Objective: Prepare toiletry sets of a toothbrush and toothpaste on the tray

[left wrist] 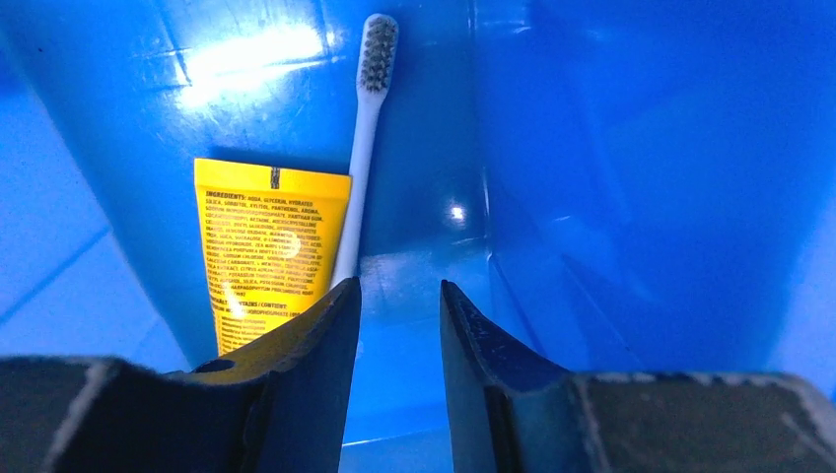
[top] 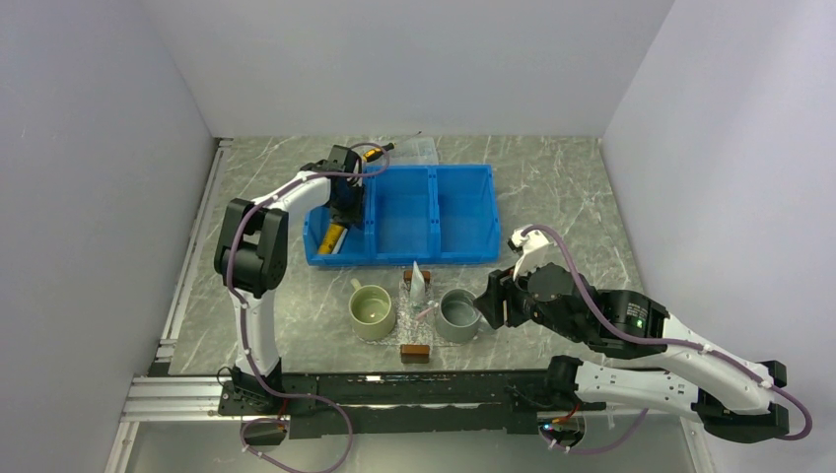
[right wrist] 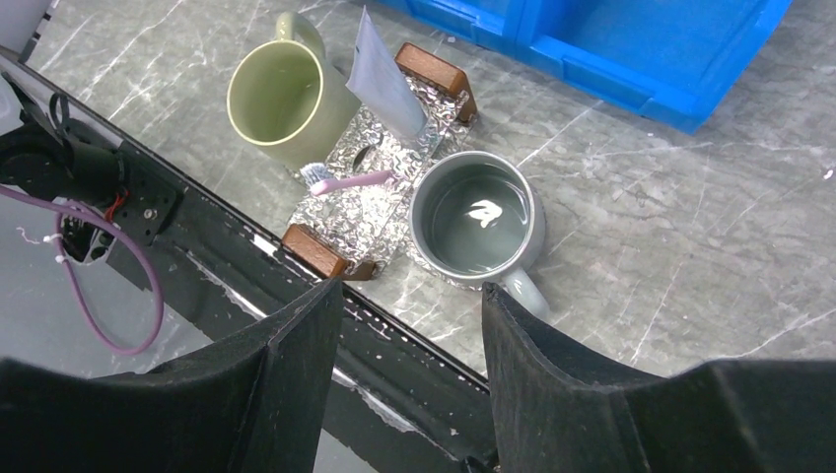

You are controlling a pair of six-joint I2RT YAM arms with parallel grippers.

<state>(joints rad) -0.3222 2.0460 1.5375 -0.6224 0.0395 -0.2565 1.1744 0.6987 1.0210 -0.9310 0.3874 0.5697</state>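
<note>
The tray [right wrist: 394,212] sits on the table between a green mug [right wrist: 281,94] and a grey mug [right wrist: 478,217]. A pink toothbrush [right wrist: 350,180] lies crosswise on it, and the toothpaste [right wrist: 384,79] stands tilted at one wooden-handled end.

We see the right gripper [right wrist: 412,288] above the near edge, jaws apart and empty. The left gripper [left wrist: 399,288] is down in the blue bin [left wrist: 592,197]. Its jaws are also apart with nothing between them, and just beyond them are a white toothbrush [left wrist: 363,148] and a yellow tube [left wrist: 266,246].

We judge the risk lies here: the brush is thin and touches the tube's edge. A closing jaw could catch the tube too, or skid the brush along the slick floor. On the tray, any nudge could topple the leaning toothpaste.
</note>
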